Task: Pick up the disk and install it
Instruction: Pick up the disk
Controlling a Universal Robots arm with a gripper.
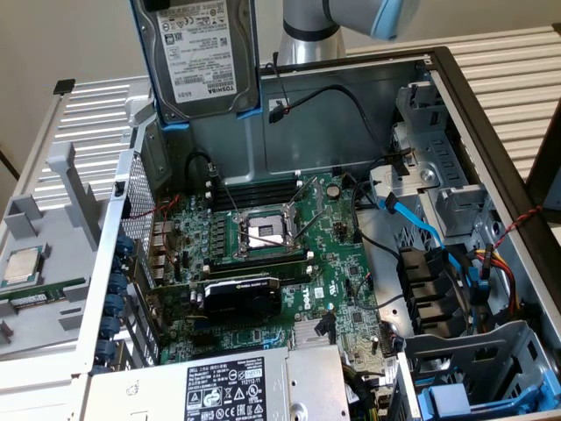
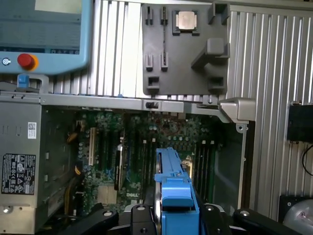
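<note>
Your tool (image 2: 176, 218) is closed on the disk (image 1: 203, 48). In the wrist view its black links sit tight on both sides of the blue carrier frame (image 2: 172, 183), which is seen edge-on with the motherboard (image 1: 289, 254) beneath it.

In the exterior view the disk hangs at eleven o'clock, held upright in the air over the far corner of the open computer case (image 1: 333, 123). Its white label faces the camera and the blue frame wraps its lower edge. The arm (image 1: 351, 22) comes in at one o'clock.

Inside the case, the CPU socket (image 1: 267, 232) is at the centre with its latch raised. The black graphics card (image 1: 241, 294) lies just toward six o'clock from it, and the power supply (image 1: 245, 386) is at six o'clock. The drive bays (image 1: 429, 289) stand at four o'clock, with a light-blue cable (image 1: 421, 224) running down to them. A second blue carrier (image 1: 456, 403) sits in the bay at five o'clock.

Outside the case, at nine o'clock, the small square chip (image 1: 22, 266) rests on the grey tray (image 1: 53, 175). The tray sits on the ribbed metal bench (image 1: 500, 61). Your pendant (image 2: 44, 34), with its red button (image 2: 25, 60), lies on the bench beyond the case in the wrist view.
</note>
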